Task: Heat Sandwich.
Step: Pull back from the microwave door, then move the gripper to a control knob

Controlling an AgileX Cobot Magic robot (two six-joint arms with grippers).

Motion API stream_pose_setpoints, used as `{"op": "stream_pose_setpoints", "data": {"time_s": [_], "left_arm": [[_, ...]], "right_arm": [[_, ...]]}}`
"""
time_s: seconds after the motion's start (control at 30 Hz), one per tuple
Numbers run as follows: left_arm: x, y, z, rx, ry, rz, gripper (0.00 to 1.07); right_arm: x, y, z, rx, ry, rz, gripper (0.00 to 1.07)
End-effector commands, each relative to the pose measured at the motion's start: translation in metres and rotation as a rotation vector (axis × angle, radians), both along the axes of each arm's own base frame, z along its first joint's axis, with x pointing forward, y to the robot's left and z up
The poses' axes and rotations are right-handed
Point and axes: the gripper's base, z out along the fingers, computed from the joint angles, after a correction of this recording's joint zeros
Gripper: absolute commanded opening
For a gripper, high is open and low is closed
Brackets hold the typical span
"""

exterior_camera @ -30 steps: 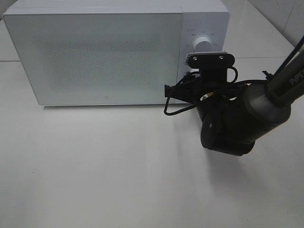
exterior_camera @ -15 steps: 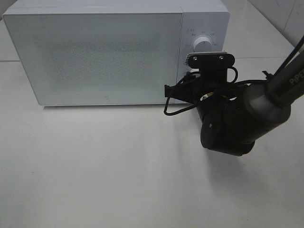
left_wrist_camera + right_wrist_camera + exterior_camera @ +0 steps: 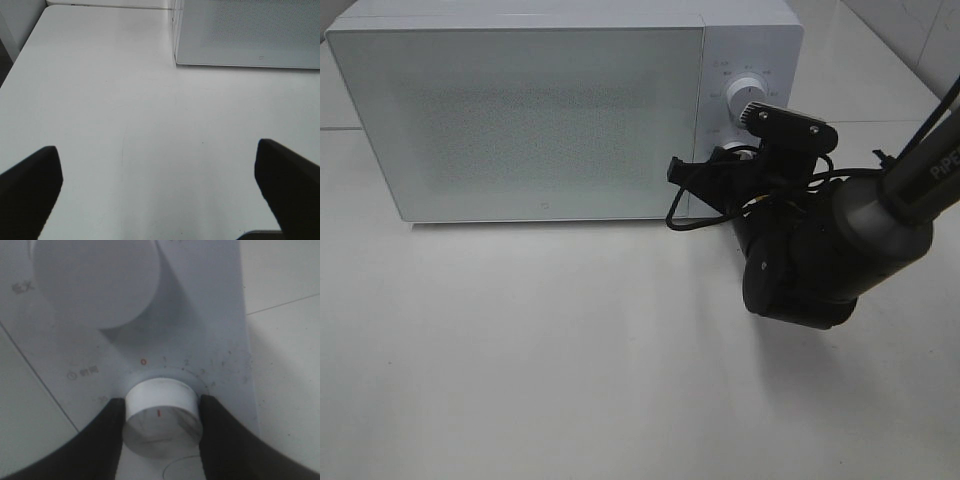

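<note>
The sandwich is out of view. A white microwave [image 3: 540,120] stands at the back of the table with its frosted door shut. My right gripper [image 3: 161,404] is shut on the lower timer knob [image 3: 160,427] of the control panel, one dark finger [image 3: 107,435] pressed to each side of it. The knob's red mark points up, close to the red 0 on the dial. In the high view the right wrist [image 3: 790,250] reaches in from the right, tilted. My left gripper [image 3: 159,170] hangs open over bare table, nothing between its fingers.
A second, larger knob [image 3: 750,92] sits above the gripped one. The microwave's front corner [image 3: 176,55] shows in the left wrist view. A black cable [image 3: 685,215] loops off the right wrist, close to the door's edge. White tabletop [image 3: 540,350] spreads in front.
The right wrist has rolled clockwise on the timer knob; its camera housing now sits tilted. The left gripper has not visibly changed.
</note>
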Motion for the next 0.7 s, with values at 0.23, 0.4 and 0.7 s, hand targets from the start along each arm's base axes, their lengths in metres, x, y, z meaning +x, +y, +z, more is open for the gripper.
{"op": "stream_pose_setpoints", "data": {"time_s": [0.23,0.4,0.7], "left_arm": [[-0.002,-0.001,0.0,-0.007,-0.027,0.001,1.0],[-0.002,-0.001,0.0,-0.007,-0.027,0.001,1.0],[-0.002,-0.001,0.0,-0.007,-0.027,0.001,1.0]], "right_arm": [[0.004,0.005,0.007,0.438,-0.017,-0.034,0.06],[0.004,0.005,0.011,0.605,-0.05,-0.056,0.06],[0.005,0.002,0.019,0.85,-0.135,-0.089,0.06]]}}
